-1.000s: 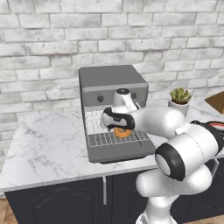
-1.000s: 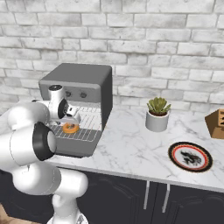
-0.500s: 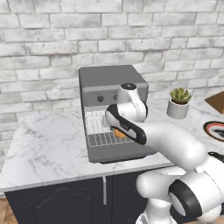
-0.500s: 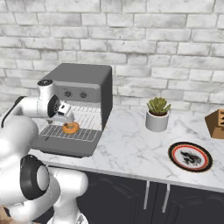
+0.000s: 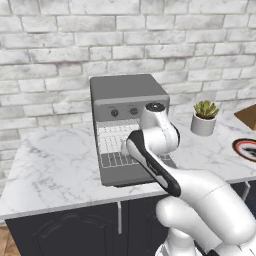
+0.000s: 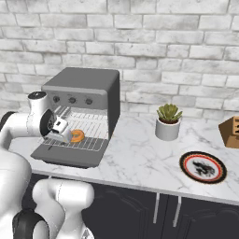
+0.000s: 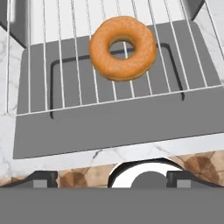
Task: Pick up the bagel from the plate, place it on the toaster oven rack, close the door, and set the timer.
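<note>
The orange-brown bagel (image 7: 123, 48) (image 6: 77, 136) lies flat on the toaster oven rack (image 7: 57, 65) (image 6: 91, 132), near the rack's front edge. Below the rack, the dark grey door (image 7: 109, 127) (image 6: 70, 158) hangs open and flat. My gripper (image 7: 111, 178) (image 6: 63, 133) is open and empty, drawn back over the door's front edge, apart from the bagel. The round plate (image 6: 203, 166) (image 5: 246, 149) with the black-and-red rim sits bare far to the right on the counter. In the left base view my arm hides the bagel.
The toaster oven (image 6: 84, 86) (image 5: 127, 92) stands against the brick wall with its knobs above the opening. A potted plant (image 6: 167, 121) (image 5: 204, 117) stands between oven and plate. A wooden block (image 6: 231, 132) sits at the far right. Marble counter (image 5: 50, 165) stretches left of the oven.
My gripper has backed away from the bagel toward the door's front edge, and the arm's elbow has swung. The bagel stays on the rack.
</note>
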Controlling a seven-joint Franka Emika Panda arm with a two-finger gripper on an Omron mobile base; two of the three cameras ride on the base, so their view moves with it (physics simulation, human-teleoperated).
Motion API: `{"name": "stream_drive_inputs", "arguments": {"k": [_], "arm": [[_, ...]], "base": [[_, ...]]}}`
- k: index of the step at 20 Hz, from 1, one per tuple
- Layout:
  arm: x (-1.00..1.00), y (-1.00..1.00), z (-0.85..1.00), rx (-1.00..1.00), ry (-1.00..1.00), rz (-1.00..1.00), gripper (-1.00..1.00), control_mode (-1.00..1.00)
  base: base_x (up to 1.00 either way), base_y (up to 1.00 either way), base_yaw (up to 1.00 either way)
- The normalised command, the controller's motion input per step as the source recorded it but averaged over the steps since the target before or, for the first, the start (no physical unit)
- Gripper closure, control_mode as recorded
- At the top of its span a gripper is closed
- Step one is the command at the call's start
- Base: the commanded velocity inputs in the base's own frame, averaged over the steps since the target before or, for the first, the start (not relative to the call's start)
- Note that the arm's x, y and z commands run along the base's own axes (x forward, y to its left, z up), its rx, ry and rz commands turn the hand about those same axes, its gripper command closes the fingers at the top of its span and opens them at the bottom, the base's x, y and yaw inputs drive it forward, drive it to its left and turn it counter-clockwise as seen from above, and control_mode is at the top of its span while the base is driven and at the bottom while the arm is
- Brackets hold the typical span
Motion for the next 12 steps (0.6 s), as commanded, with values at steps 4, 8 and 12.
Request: {"name": "stream_drive_inputs", "arguments": {"k": [4,8,12], "arm": [[-0.06,0.05,-0.18,0.0,0.0,-0.08,-1.0,-1.0],[0.0,0.1,-0.13,0.0,0.0,-0.01,-1.0,-1.0],[0.07,0.14,-0.16,0.0,0.0,0.0,-1.0,-1.0]], "base": [[0.0,0.0,0.0],[0.0,0.0,0.0],[0.0,0.0,0.0]]}}
